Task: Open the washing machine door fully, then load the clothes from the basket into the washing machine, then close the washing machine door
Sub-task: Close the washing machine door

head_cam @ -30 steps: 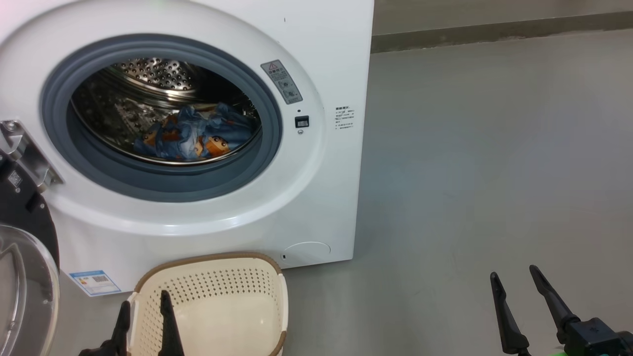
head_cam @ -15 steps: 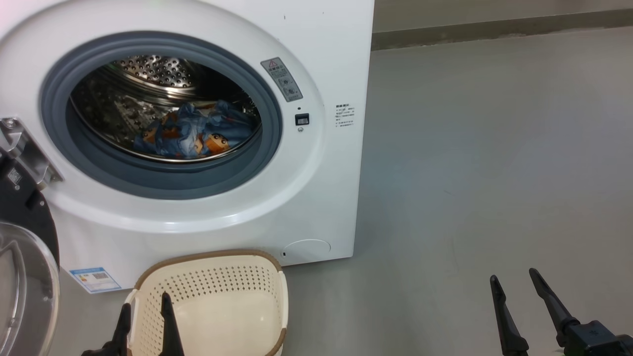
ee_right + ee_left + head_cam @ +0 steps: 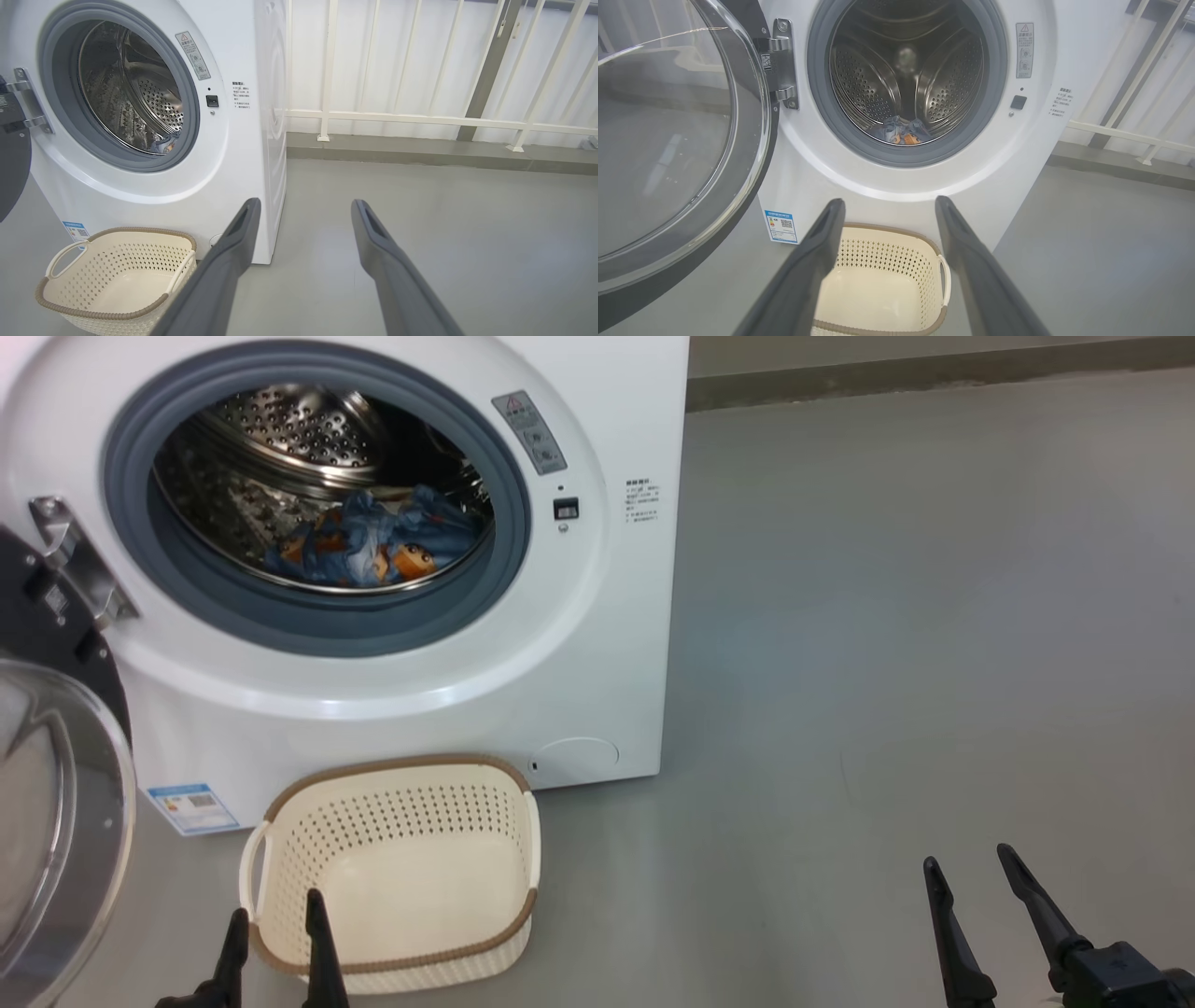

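Note:
The white washing machine [image 3: 616,644] stands at the upper left with its drum exposed. Inside the steel drum lie the light blue clothes [image 3: 373,546] with orange-brown figures, also seen low in the drum as clothes [image 3: 901,133]. The washing machine door [image 3: 56,784] hangs swung out at the far left on its hinge; its glass bowl and black rim show large as the door [image 3: 668,140]. The cream basket [image 3: 397,868] sits on the floor before the machine with nothing in it. My left gripper [image 3: 275,924] is open over the basket's near rim. My right gripper [image 3: 971,868] is open above bare floor.
Grey floor [image 3: 887,663] stretches to the right of the machine. A white railing [image 3: 420,119] and a low kerb run along the back. The blue label sticker [image 3: 191,807] and round white flap [image 3: 579,751] mark the machine's lower front.
The camera has pulled back and tipped down, so the machine and basket sit higher and the whole basket shows. Both grippers hold the same places in the view, still open.

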Robot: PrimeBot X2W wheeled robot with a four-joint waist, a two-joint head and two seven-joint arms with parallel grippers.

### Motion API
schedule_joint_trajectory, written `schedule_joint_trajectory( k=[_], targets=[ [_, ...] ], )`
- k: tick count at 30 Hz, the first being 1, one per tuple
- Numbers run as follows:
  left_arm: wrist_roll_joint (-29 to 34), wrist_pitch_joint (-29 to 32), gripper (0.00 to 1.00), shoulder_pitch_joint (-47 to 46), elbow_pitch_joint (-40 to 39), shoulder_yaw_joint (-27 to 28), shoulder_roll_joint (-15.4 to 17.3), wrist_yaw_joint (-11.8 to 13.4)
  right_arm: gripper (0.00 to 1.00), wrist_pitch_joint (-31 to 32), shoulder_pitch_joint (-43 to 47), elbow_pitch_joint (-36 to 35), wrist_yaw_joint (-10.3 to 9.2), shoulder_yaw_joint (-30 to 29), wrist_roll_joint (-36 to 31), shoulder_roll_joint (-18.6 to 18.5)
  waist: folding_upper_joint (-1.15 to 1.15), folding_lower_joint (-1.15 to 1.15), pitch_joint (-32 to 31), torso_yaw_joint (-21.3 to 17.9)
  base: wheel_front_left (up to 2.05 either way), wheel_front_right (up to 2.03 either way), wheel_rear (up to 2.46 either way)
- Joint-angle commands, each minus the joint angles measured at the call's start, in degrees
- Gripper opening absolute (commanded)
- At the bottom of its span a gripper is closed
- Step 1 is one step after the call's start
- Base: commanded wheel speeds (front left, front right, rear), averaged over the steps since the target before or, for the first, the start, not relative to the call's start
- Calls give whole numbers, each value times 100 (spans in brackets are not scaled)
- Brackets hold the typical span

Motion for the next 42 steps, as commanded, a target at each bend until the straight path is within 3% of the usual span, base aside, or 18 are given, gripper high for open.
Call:
schedule_joint_trajectory(
  k=[1,12,18,23,42],
  targets=[
    [46,-36,100,-132,-142,165,65,-13,100,-28,-88,-125,9,142,-2,-42,0,0,8,5,-111,111,0],
    [92,-36,100,-136,-161,175,65,-42,100,-28,-109,-119,9,120,5,-36,0,0,54,48,-36,36,0],
    [126,-36,100,-194,-200,213,65,-19,100,-28,-150,-133,9,181,-26,-35,0,0,65,333,0,0,0],
    [132,-36,100,-215,-282,246,65,3,100,-28,-242,-121,9,342,-65,-98,0,0,90,721,0,0,0],
    [-24,-36,100,-135,-388,332,65,85,100,-28,-767,-85,9,956,-80,-344,0,0,-37,3151,0,0,0]
  ],
)
